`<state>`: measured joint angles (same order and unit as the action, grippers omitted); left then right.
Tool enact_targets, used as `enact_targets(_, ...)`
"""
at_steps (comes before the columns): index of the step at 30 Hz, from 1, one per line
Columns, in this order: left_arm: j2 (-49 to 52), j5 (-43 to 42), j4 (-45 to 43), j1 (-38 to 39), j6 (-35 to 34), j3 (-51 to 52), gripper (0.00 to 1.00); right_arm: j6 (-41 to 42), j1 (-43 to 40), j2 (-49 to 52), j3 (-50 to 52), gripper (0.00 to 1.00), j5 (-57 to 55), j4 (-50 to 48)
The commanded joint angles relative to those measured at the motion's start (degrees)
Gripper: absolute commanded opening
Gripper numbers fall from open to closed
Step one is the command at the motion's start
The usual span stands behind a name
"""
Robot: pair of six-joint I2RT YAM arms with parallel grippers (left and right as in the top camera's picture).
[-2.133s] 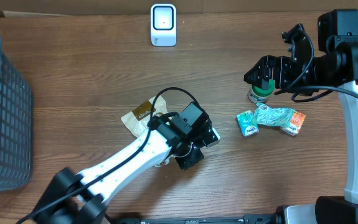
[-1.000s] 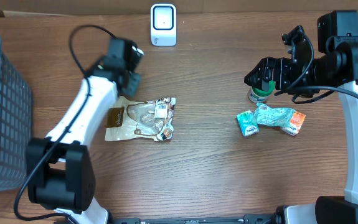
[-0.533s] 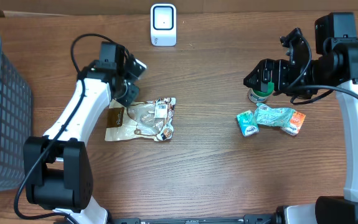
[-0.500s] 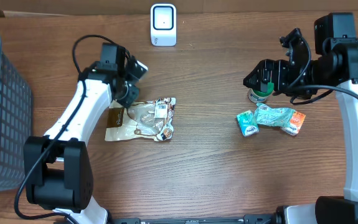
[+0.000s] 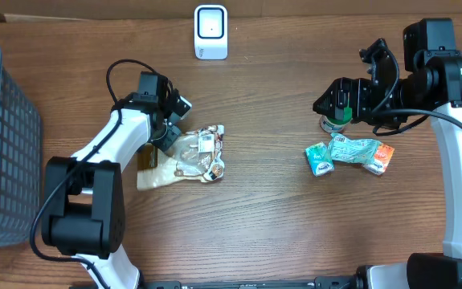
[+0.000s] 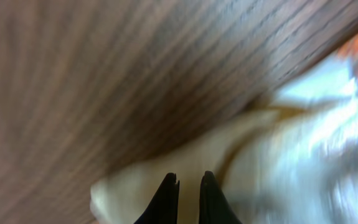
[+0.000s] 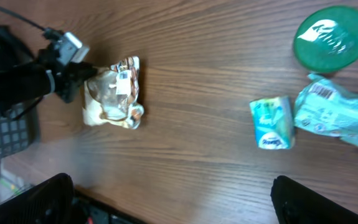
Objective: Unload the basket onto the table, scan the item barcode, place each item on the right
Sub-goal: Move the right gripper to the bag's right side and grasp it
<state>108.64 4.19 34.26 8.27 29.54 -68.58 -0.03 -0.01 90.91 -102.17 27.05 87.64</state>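
Has left gripper [image 5: 169, 136], jaws together, at the edge of the pouch [image 5: 190, 156] lying flat just under its fingertips, grip unconfirmed, and leaves lifting and presenting the barcode to the scanner [image 5: 210, 32], well ahead, undone.

Overhead straight down, left wrist close, right wrist high, sharing pouch [image 5: 184, 156]

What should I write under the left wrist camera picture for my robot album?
Two shut black fingers poised at the tan edge of a crinkly snack bag on a wooden table.
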Motion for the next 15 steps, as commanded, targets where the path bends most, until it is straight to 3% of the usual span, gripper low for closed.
enact_targets(1, 1.1, 0.9, 1.6, -0.1, -9.9, 0.6, 0.04, -0.4, 0.3, 0.1, 0.4, 1.0, 4.0, 0.4)
enact_targets(8, 1.1, -1.6, 13.2, -0.7, -33.7, 0.6, 0.04, 1.3, 6.0, 0.2, 5.4, 1.0, 3.9, -1.9)
enact_targets(12, 1.1, -11.6, 20.9, -0.4, -42.2, 0.6, 0.04, 4.9, 8.8, 0.2, 11.2, 1.0, 3.9, -4.6)
enact_targets(15, 1.1, -19.1, 24.4, 0.1, -44.4, 0.6, 0.04, 9.1, 10.4, 0.2, 16.7, 1.0, 3.9, -7.3)
